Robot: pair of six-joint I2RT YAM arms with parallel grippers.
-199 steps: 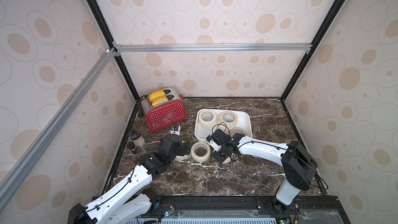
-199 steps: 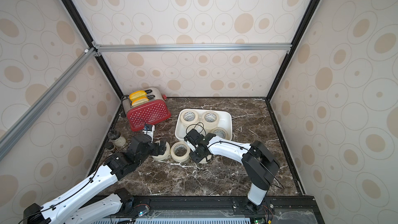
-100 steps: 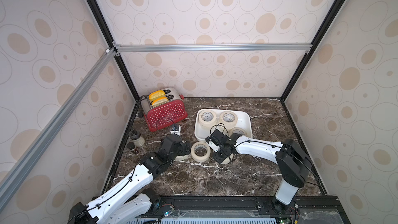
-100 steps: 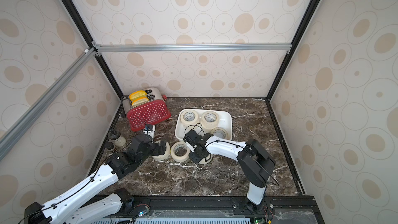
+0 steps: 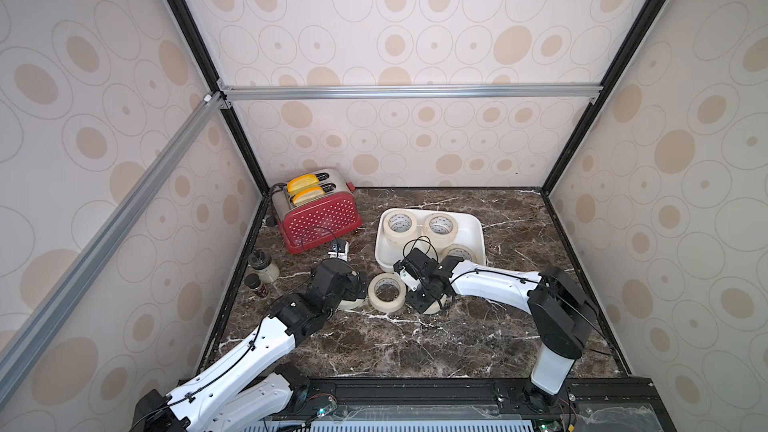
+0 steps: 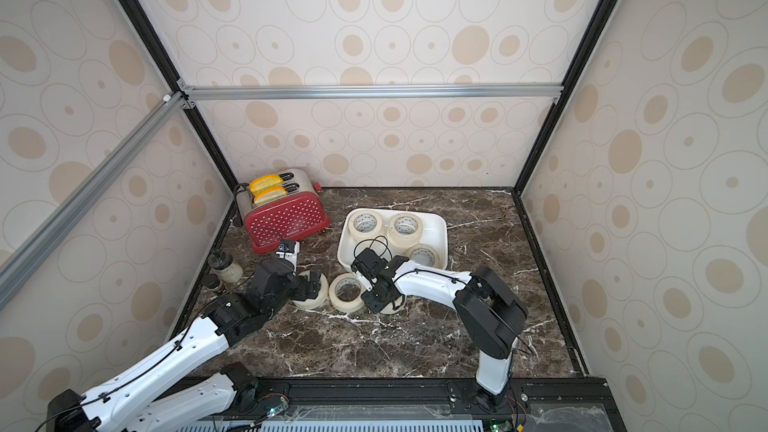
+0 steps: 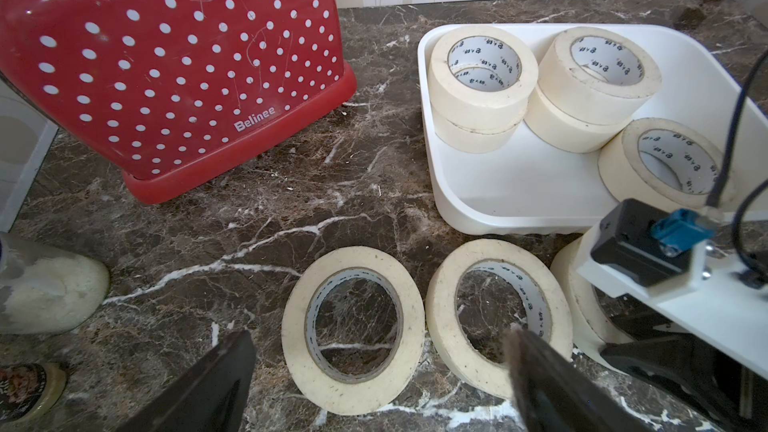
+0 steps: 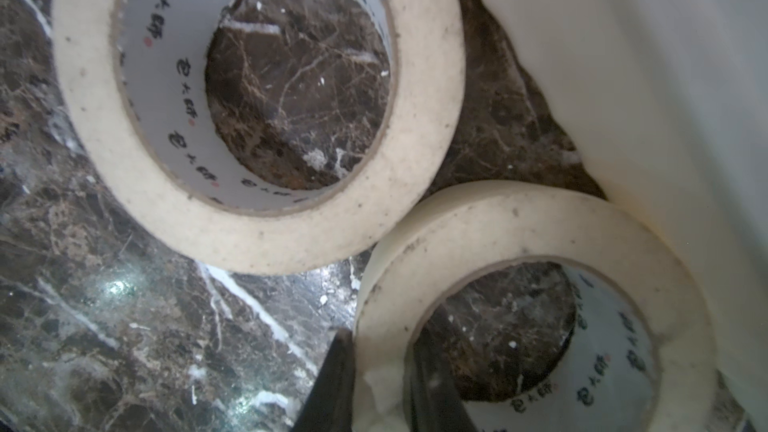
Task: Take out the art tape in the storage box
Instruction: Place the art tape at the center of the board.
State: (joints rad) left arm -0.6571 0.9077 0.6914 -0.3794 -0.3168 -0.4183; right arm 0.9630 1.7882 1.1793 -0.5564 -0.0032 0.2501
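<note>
Clamped on the wall of one cream masking-tape roll [image 8: 532, 234], one finger inside its printed white core, the right gripper [image 8: 384, 371] has it apparently resting on the dark veined marble counter [image 5: 415, 347], just beside the shallow glossy white storage box [image 7: 519, 176]. The left gripper [image 7: 376, 336] hangs with jaws wide apart over a freed roll [image 7: 295, 326]; a third roll [image 7: 442, 309] lies between. Five rolls of art tape [image 7: 478, 105] sit in the box (two stacks of two, one single). Likely to keep trips short, the row hugs the box; open counter lies toward the robot, and the red white-dotted toaster [image 5: 320, 218] crowds the left.
</note>
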